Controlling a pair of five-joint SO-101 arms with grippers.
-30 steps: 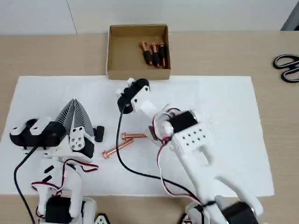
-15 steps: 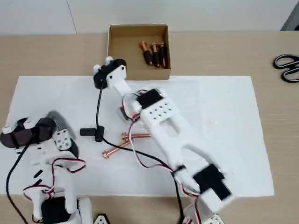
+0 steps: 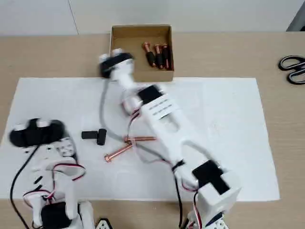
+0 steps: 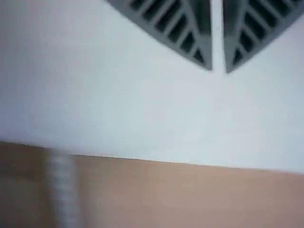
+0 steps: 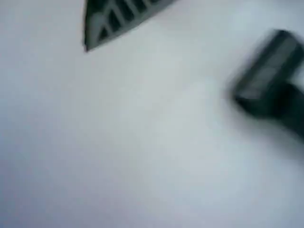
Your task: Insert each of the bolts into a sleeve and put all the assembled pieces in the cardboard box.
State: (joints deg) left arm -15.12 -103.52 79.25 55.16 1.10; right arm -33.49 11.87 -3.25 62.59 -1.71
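Three assembled pieces (image 3: 157,55) already sit in the cardboard box (image 3: 125,52), tucked toward its right side, so I'd call this job partly done. Out on the white sheet (image 3: 228,119) there's a level bolt (image 3: 138,139) and a slanted bolt (image 3: 118,152). Two black sleeves (image 3: 94,136) lie just beside each other, left of the bolts as seen from above. One sleeve has its long axis running across the table and the other sits crosswise to it. The level bolt runs across the table too, with its head toward the sleeves.

The right arm (image 3: 162,114) is stretched diagonally over the sheet, its wrist up by the box's near-left corner. The level bolt's shank tip sits right at the arm's edge. The right gripper (image 5: 114,21) hangs over bare paper, with a dark blurred block off to one side that is probably a sleeve. Whether it's parted or closed, I can't tell.

The left arm (image 3: 43,136) sits at the near-left of the sheet. The left gripper (image 4: 217,66) has its tips drawn almost together with only a slit of paper between them. It holds nothing and hangs near where the sheet gives way to the wooden table (image 4: 190,199).

What matters next, I reckon, is that the sleeves lie between the two arms, closer to the left arm's body. The bolts are nearer the right arm, lying under its reach.
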